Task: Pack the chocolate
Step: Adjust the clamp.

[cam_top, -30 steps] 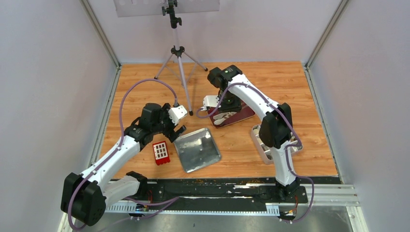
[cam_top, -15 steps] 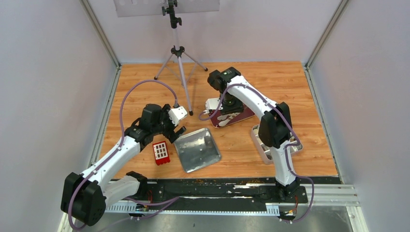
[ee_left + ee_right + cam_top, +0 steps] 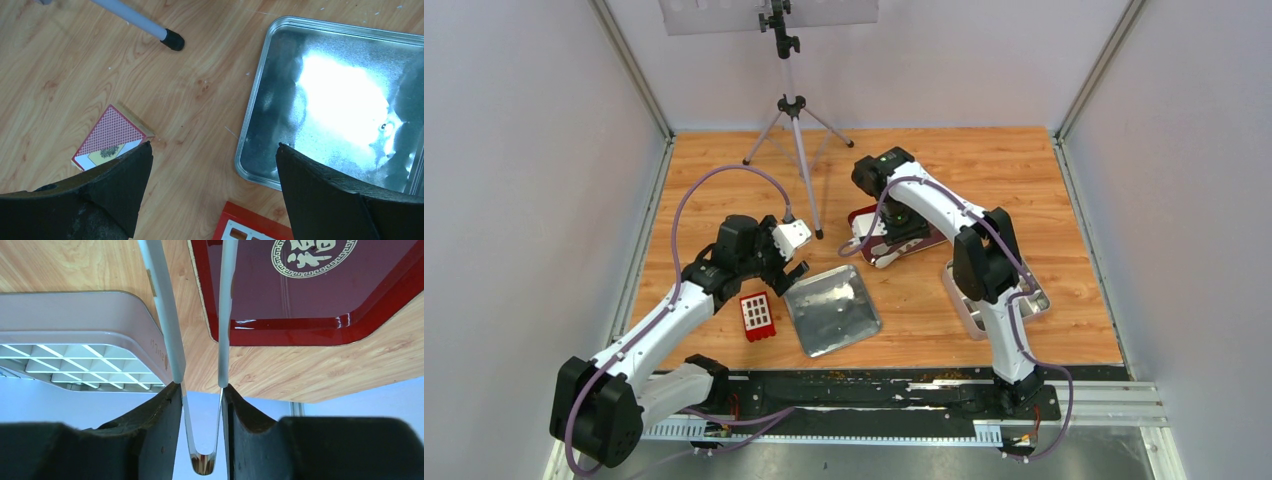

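Observation:
No chocolate shows in any view. My right gripper (image 3: pixel 200 387) is shut on a pair of metal tongs (image 3: pixel 172 340), whose two grey-tipped arms run forward from between the fingers. The tongs reach over the edge of a dark red glossy box (image 3: pixel 310 295) with a gold emblem. From above, the right gripper (image 3: pixel 894 225) hangs over that red box (image 3: pixel 929 238) mid-table. My left gripper (image 3: pixel 212 147) stands wide open above bare wood with nothing between its fingers. In the top view the left gripper (image 3: pixel 789 268) is beside the silver tray.
A shiny silver tray (image 3: pixel 832 310) lies front centre, and a small red block with white squares (image 3: pixel 757 315) sits left of it. A grey tray with a grid insert (image 3: pixel 75 320) lies at the right, partly under the right arm. A red-patterned card box (image 3: pixel 107 135) and a tripod (image 3: pixel 796 130) stand nearby.
The right arm has moved a little lower and nearer, carrying the tongs over the red box. The left arm has not moved.

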{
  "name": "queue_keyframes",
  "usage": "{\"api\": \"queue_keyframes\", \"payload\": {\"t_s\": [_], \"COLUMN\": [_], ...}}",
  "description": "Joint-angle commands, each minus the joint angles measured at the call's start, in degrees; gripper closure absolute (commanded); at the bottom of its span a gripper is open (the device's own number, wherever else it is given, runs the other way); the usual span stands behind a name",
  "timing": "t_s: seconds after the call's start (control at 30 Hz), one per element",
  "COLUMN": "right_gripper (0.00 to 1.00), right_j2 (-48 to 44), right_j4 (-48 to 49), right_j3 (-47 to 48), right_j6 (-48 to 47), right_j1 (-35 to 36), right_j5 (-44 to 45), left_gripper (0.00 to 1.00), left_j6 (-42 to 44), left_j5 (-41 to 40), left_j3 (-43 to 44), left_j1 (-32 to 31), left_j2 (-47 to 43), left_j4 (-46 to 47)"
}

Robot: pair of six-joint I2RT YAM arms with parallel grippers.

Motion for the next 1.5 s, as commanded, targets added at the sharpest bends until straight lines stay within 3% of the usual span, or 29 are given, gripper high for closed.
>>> {"api": "queue_keyframes", "payload": {"t_s": [0.0,0.3,0.47,0.57,0.83,1.13,1.27,1.47], "right_gripper": [0.66,0.66,0.66,0.66,0.68,0.68,0.67,0.68], "right_j2": [0.4,-3.0,-4.2,-3.1,0.4,0.2,-0.1,-1.1], "right_j4": [0.7,-2.8,-2.8,-2.8,-2.7,-2.5,-2.5,-2.4], "right_j3": [0.2,2.5,6.7,11.0,17.6,17.5,17.7,16.9], "right_j6": [-0.4,-1.5,2.8,6.9,17.3,24.3,24.8,24.9], "right_j1": [-0.2,-0.6,-2.1,-3.1,-7.3,-8.6,-8.6,-8.5], "right_j5": [3.1,-2.5,-12.2,-19.6,-36.7,-47.8,-49.0,-50.0], "left_gripper": [0.0,0.0,0.0,0.0,0.0,0.0,0.0,0.07], "left_j6": [-1.2,0.9,4.5,11.5,26.5,64.9,67.1,68.6], "left_j5": [0.7,2.4,7.3,5.8,6.3,10.0,10.4,2.4], "left_j3": [0.2,1.1,0.5,2.2,5.3,7.1,10.4,14.1], "left_j1": [0.3,0.3,-1.1,-6.1,-9.2,-10.8,-11.0,-12.6], "left_j2": [-0.5,-0.9,-2.2,0.2,8.3,16.8,21.4,29.2], "left_j4": [2.2,0.7,9.9,12.8,20.6,29.3,29.6,33.8]}}
